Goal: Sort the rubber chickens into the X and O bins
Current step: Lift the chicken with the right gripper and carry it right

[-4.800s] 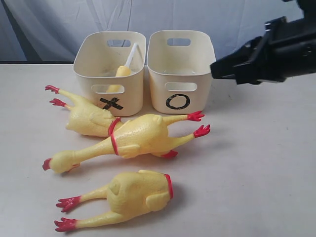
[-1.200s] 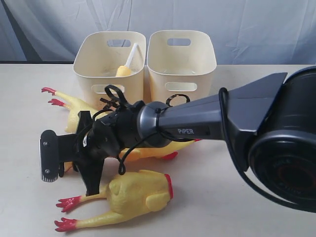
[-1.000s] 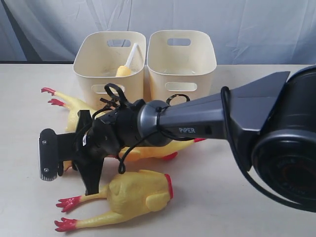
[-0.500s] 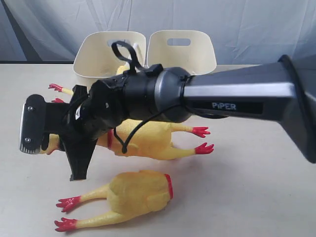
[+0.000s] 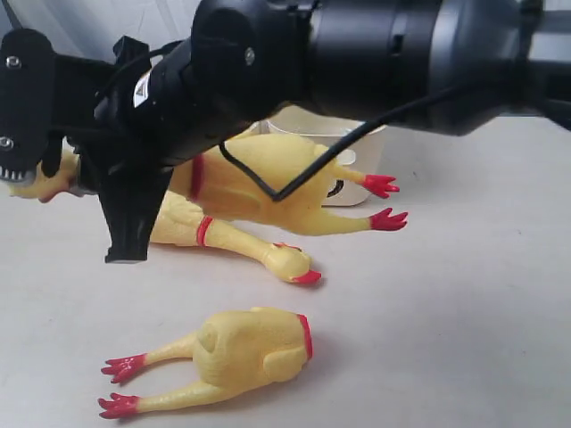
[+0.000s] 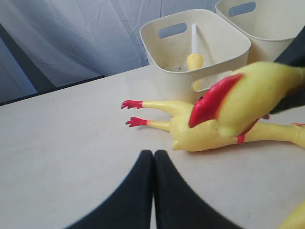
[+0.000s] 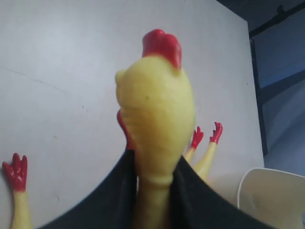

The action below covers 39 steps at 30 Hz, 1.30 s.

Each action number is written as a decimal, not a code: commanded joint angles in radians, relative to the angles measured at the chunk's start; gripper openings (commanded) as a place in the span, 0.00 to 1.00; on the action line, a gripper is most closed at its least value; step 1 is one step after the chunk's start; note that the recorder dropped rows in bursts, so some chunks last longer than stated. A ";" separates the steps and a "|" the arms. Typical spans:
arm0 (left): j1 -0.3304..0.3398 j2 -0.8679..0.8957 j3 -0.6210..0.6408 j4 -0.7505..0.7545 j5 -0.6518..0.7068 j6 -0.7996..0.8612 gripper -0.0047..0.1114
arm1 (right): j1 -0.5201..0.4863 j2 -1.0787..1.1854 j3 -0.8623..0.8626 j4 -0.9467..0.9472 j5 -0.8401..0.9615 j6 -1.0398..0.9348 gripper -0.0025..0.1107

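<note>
Right end effector [image 7: 153,167] grips whole chicken [image 5: 268,183] at neck | lifted higher | left end effector [image 6: 153,157] closed, empty

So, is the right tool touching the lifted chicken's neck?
Touching. The right wrist view shows the right tool pressed against both sides of the chicken just below its head, with no gap.
</note>
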 commanded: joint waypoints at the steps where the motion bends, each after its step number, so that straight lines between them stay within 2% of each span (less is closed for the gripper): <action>1: -0.005 -0.007 0.005 -0.012 0.000 -0.009 0.04 | -0.003 -0.100 0.033 -0.001 0.034 -0.077 0.01; 5: -0.005 -0.007 0.005 -0.010 0.000 -0.009 0.04 | -0.003 -0.225 0.159 0.005 -0.021 -0.136 0.01; 11: -0.005 -0.007 0.005 -0.010 0.000 -0.009 0.04 | -0.015 -0.434 0.378 0.000 -0.241 -0.136 0.01; 23: -0.005 -0.007 0.005 -0.026 -0.008 -0.009 0.04 | -0.164 -0.786 0.708 0.066 -0.526 -0.129 0.01; 30: -0.005 -0.007 0.005 -0.041 -0.011 0.002 0.04 | -0.219 -0.921 0.826 0.245 -0.846 -0.121 0.01; 35: -0.005 -0.007 0.005 -0.039 -0.011 0.002 0.04 | -0.251 -0.968 0.901 0.301 -1.144 0.012 0.01; 39: -0.005 -0.007 0.005 -0.039 -0.011 0.002 0.04 | -0.268 -0.966 0.920 0.306 -1.297 0.174 0.01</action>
